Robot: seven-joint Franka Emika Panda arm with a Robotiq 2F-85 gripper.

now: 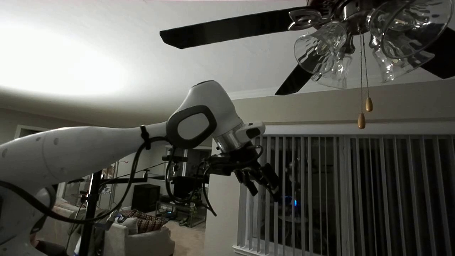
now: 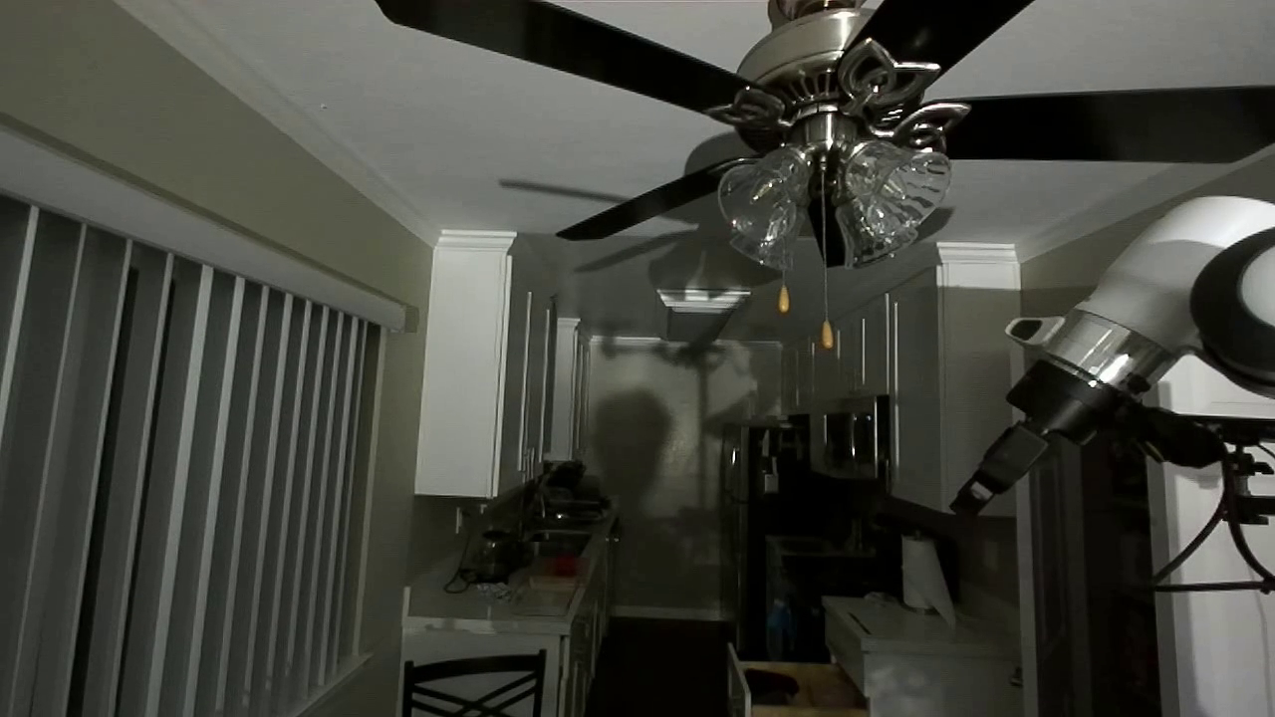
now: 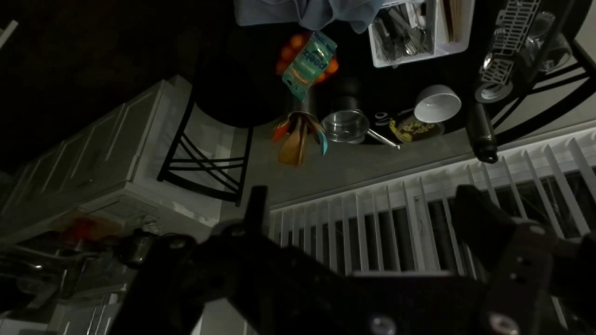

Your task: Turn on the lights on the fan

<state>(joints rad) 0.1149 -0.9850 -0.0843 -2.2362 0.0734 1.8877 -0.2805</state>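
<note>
A ceiling fan (image 1: 356, 12) with dark blades and clear glass shades (image 1: 408, 28) hangs at the upper right in an exterior view. The fan (image 2: 812, 60) also shows at the top of an exterior view. Its bulbs look unlit. Two pull chains hang from it, ending in wooden knobs, a higher one (image 1: 369, 104) (image 2: 784, 299) and a lower one (image 1: 361, 121) (image 2: 827, 335). My gripper (image 1: 266, 195) (image 2: 968, 501) points downward, below and to one side of the knobs, apart from them. In the wrist view the gripper (image 3: 363, 190) has its fingers wide apart with nothing between.
Fan blades (image 1: 231, 28) spread overhead. Vertical blinds (image 1: 312, 195) (image 2: 199, 448) cover the window. The wrist view looks down at a dark table with an orange bag (image 3: 307, 65), a pan (image 3: 345, 125), a bowl (image 3: 437, 103) and a cutlery tray (image 3: 435, 44). Chairs (image 3: 205, 163) stand around it.
</note>
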